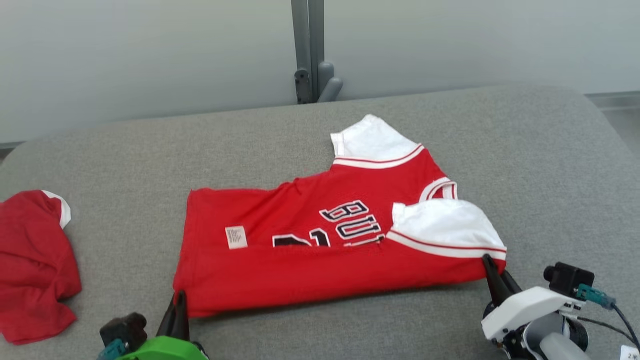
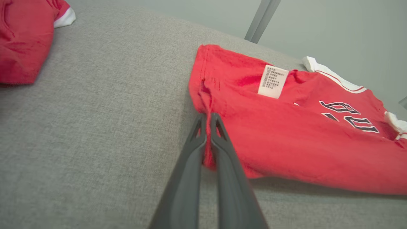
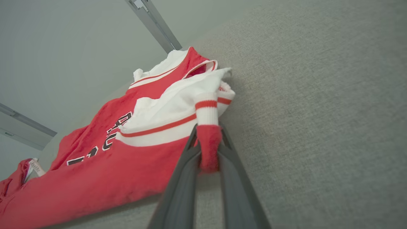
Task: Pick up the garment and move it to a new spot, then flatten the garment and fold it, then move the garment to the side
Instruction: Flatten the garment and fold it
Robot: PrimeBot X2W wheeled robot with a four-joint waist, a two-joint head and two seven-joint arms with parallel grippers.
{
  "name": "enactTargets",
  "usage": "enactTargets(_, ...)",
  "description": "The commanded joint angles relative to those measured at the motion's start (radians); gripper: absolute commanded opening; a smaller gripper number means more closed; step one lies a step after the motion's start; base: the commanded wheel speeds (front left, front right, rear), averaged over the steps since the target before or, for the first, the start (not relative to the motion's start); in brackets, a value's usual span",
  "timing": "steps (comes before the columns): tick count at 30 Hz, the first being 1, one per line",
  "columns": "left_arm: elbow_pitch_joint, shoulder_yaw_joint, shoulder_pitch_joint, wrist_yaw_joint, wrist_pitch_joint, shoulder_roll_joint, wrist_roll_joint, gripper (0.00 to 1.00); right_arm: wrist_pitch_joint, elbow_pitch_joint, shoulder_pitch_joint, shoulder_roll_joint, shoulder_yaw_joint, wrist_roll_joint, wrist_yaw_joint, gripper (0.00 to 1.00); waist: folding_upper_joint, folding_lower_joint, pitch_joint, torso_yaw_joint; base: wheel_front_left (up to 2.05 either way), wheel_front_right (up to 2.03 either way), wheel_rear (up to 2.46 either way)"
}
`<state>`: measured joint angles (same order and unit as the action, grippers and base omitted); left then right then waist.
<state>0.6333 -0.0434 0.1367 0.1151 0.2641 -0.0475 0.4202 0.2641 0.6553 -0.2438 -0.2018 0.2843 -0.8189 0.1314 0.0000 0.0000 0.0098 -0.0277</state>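
- Left claw (image 1: 179, 296) (image 2: 206, 116): fingers pressed together, pinching the hem corner of the red jersey (image 1: 300, 272) (image 2: 286, 143) (image 3: 95, 181).
- Right claw (image 1: 489, 261) (image 3: 208, 128): fingers closed on a bunched red corner of the jersey at the shoulder end, just under the red-striped white trim.
- Jersey stretched sideways between the two claws on the grey table (image 1: 525, 165) (image 2: 95, 127) (image 3: 318, 111), body running away from both fingertips toward the far side.
- Near edge between the claws raised a little off the table, shadow under it in both wrist views.
- Front panel folded up over itself; white care label (image 1: 236, 237) (image 2: 272, 81) lying on the red cloth just beyond the left claw and toward the right claw.
- Black-and-white lettering (image 1: 350, 220) (image 2: 349, 117) partly covered by the fold, nearer the right claw than the left.
- White sleeve (image 1: 442, 225) (image 3: 178, 98) lying flat just beyond the right claw's tips; other white sleeve (image 1: 372, 140) farther out, past the collar.
- Second red garment (image 1: 35, 265) (image 2: 22, 41), crumpled, on the table well apart from the left claw on its outer side, not touching the jersey.
- Grey post (image 1: 310, 50) against the pale wall (image 1: 125, 60), beyond the table's far edge, roughly midway between the claws.
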Motion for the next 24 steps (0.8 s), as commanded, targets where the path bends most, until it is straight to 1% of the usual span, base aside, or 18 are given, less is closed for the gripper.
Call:
enactTargets(1, 0.021, -0.001, -0.036, 0.002, 0.0, -0.006, -0.007, 0.0, 0.0, 0.011, 0.041, -0.005, 0.005, -0.012, -0.001, 0.0, 0.0, 0.0, -0.087, -0.004, 0.0, 0.0, 0.0)
enactTargets(9, 0.078, 0.011, -0.142, -0.011, 0.0, -0.006, -0.01, 0.0, 0.0, 0.01, 0.162, -0.021, 0.039, -0.033, -0.001, 0.0, 0.0, 0.0, -0.127, -0.003, 0.0, 0.0, 0.0)
enactTargets(13, 0.092, 0.017, -0.176, -0.019, 0.0, -0.006, -0.003, 0.0, 0.0, -0.001, 0.206, -0.033, 0.054, -0.042, -0.001, 0.0, 0.0, 0.0, -0.126, 0.0, 0.0, 0.0, 0.0)
enactTargets(17, 0.081, 0.02, -0.182, -0.024, 0.0, -0.006, -0.025, 0.0, 0.0, -0.01, 0.221, -0.041, 0.064, -0.042, -0.001, 0.0, 0.0, 0.0, -0.112, 0.001, 0.0, 0.0, 0.0)
enactTargets(18, 0.079, 0.019, -0.183, -0.026, 0.0, -0.006, -0.03, 0.18, 0.0, -0.011, 0.218, -0.042, 0.074, -0.04, -0.001, 0.13, 0.0, 0.0, -0.109, 0.002, 0.0, 0.0, 0.0)
enactTargets(19, 0.077, 0.018, -0.184, -0.027, 0.0, -0.006, -0.032, 0.53, 0.0, -0.008, 0.212, -0.044, 0.079, -0.033, -0.001, 1.0, 0.0, 0.0, -0.104, 0.002, 0.0, 0.0, 0.0)
enactTargets(20, 0.074, 0.017, -0.183, -0.027, 0.0, -0.006, -0.039, 1.0, 0.0, -0.005, 0.203, -0.048, 0.085, -0.026, -0.001, 1.0, 0.0, 0.0, -0.099, 0.002, 0.0, 0.0, 0.0)
enactTargets(22, 0.077, 0.015, -0.185, -0.029, 0.0, -0.006, -0.04, 1.0, 0.0, -0.003, 0.195, -0.049, 0.088, -0.018, -0.001, 1.0, 0.0, 0.0, -0.095, 0.001, 0.0, 0.0, 0.0)
enactTargets(24, 0.077, 0.007, -0.18, -0.036, 0.0, -0.006, -0.055, 1.0, 0.0, -0.002, 0.181, -0.052, 0.067, 0.004, -0.001, 1.0, 0.0, 0.0, -0.086, 0.003, 0.0, 0.0, 0.0)
